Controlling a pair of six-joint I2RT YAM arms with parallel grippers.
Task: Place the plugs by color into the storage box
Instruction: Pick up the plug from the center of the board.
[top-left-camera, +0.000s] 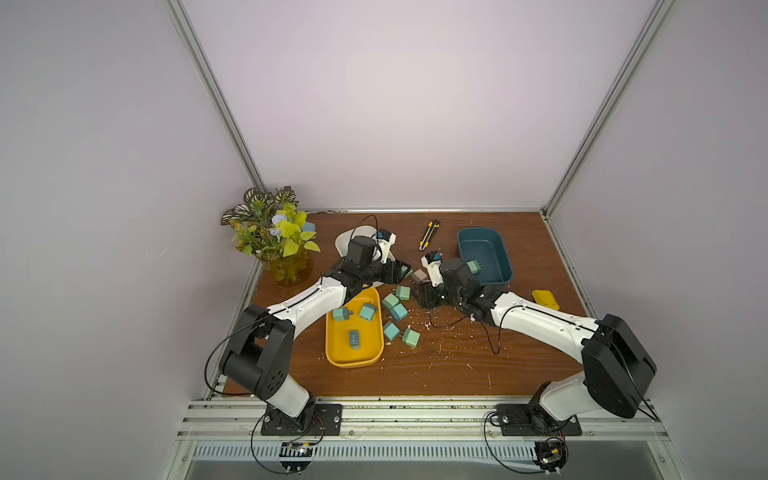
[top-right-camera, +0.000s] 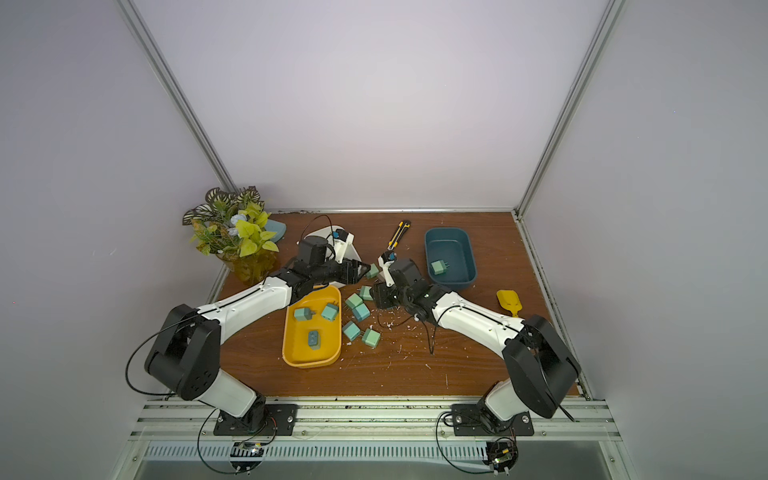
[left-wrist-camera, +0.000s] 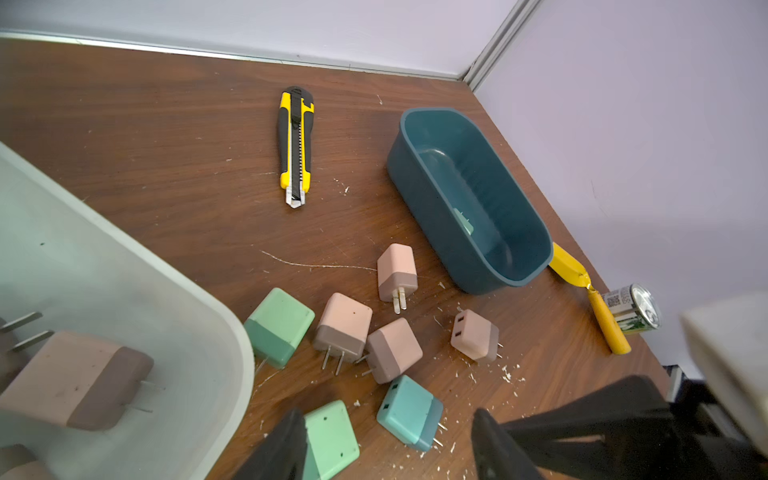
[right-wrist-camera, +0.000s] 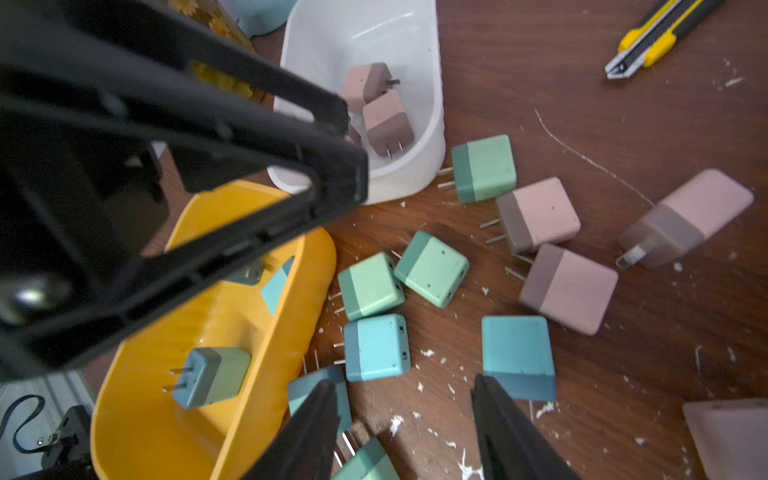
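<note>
Plugs (top-left-camera: 398, 311) lie loose just beside the yellow box (top-left-camera: 370, 345), three teal ones inside it. Left gripper (left-wrist-camera: 388, 419) and right gripper (right-wrist-camera: 405, 384) hang near that box, jaws apart. Print on the can (left-wrist-camera: 631, 307) is illegible.

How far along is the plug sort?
Done: three teal plugs in the yellow bin, pink plugs in the white bin, one green plug in the blue bin. In hand: nothing; left gripper and right gripper open over the loose plugs. To do: those, about ten.
</note>
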